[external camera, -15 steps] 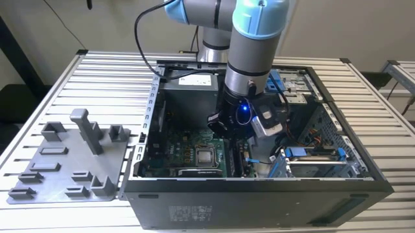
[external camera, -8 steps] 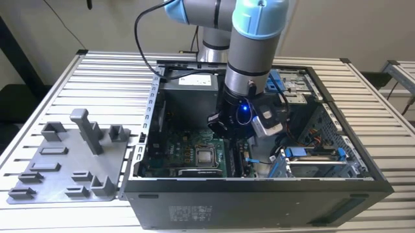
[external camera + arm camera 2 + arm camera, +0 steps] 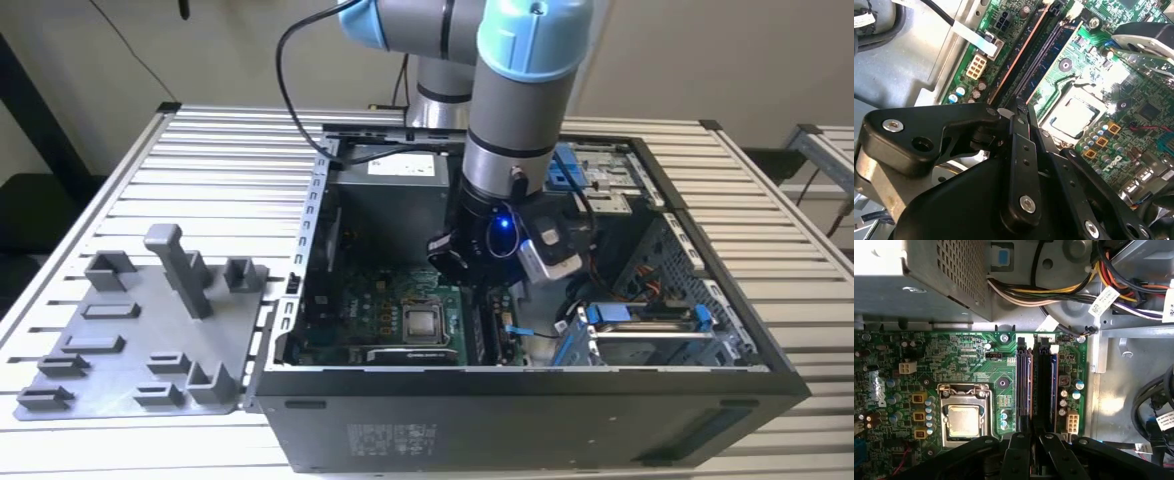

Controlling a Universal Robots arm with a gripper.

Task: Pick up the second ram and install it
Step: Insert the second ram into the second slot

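There is one computer case (image 3: 534,400) and one grey tray (image 3: 134,340). The motherboard (image 3: 964,370) has one processor (image 3: 964,421) and two memory slots (image 3: 1024,385).

Open computer case (image 3: 534,400) beside grey fixture tray (image 3: 134,330).

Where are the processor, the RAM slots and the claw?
Processor (image 3: 964,421): first wrist view, middle of its metal lid.
RAM slots (image 3: 1041,385): first wrist view, middle of the dark slot beside the capacitors.
Claw (image 3: 1021,120): second wrist view, between its fingertips over the slots.
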